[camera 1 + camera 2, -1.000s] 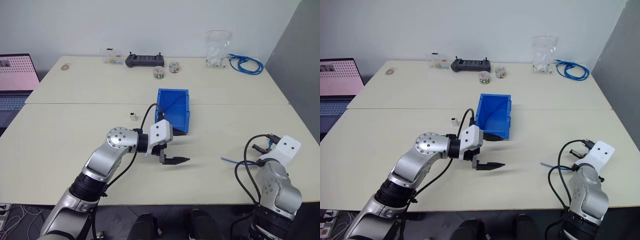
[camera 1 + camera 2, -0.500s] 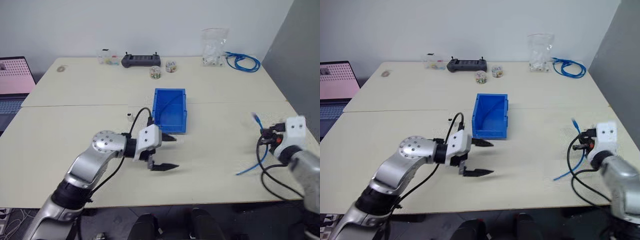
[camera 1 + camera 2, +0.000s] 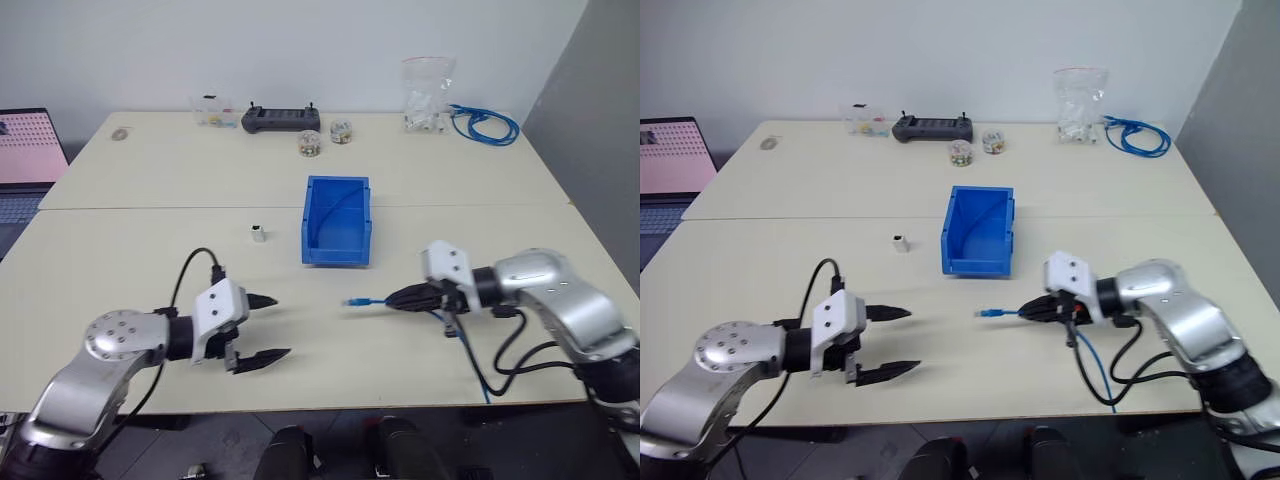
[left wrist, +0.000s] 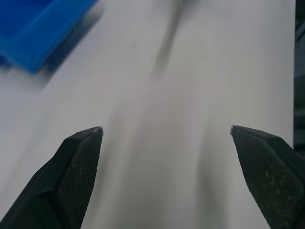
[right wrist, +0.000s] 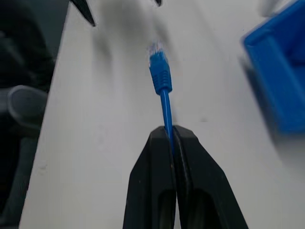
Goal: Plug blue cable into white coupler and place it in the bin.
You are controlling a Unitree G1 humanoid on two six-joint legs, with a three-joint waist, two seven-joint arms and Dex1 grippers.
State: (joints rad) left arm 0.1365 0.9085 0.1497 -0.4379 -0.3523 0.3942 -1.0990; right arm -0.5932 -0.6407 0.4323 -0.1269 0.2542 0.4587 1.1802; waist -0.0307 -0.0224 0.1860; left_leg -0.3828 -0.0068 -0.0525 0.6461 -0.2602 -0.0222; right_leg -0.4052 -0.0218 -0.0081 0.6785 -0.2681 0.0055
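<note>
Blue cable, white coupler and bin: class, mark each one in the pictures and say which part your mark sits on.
blue cable point(image 5: 159, 71), right wrist view, on its plug.
white coupler point(image 3: 258, 233), left eye view, on the block's middle.
bin point(image 3: 334, 252), left eye view, on its front wall.

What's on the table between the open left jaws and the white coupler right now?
Nothing: in the left eye view, bare tabletop runs from the left gripper up to the white coupler. The bin stands off to the coupler's right.
</note>
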